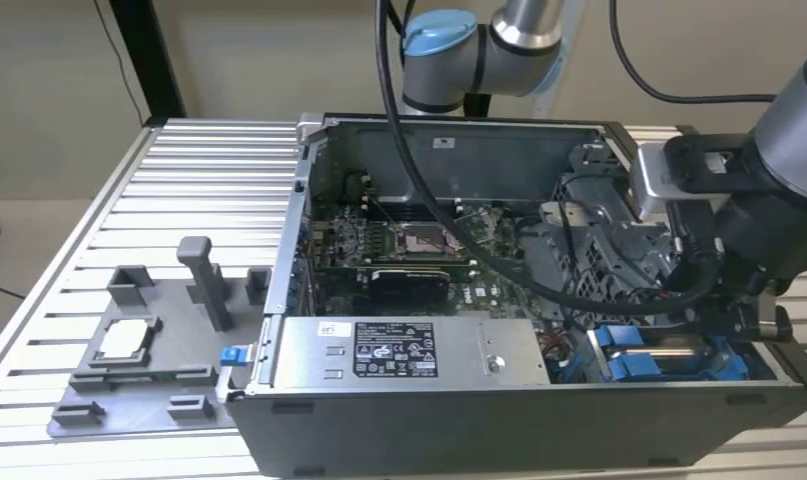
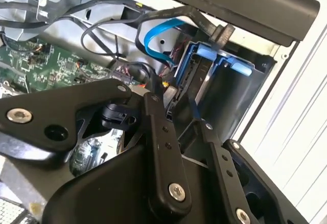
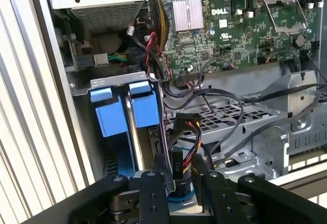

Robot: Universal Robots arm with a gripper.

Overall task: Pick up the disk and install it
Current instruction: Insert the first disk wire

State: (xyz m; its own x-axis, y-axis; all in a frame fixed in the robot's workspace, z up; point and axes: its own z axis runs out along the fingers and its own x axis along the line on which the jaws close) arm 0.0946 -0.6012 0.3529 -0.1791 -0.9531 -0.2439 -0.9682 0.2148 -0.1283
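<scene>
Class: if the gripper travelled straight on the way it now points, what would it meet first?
Probably the disk in its blue carrier, standing in the drive bay ahead of the gripper; depth is unclear; a cable might come first.

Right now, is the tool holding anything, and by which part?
Cannot tell. The tool sits at a black cable plug beside the blue carriers, but no clear grip on anything shows.

One computer case [image 1: 510,420], one grey tray [image 1: 123,400], two blue carriers [image 3: 111,117].
</scene>
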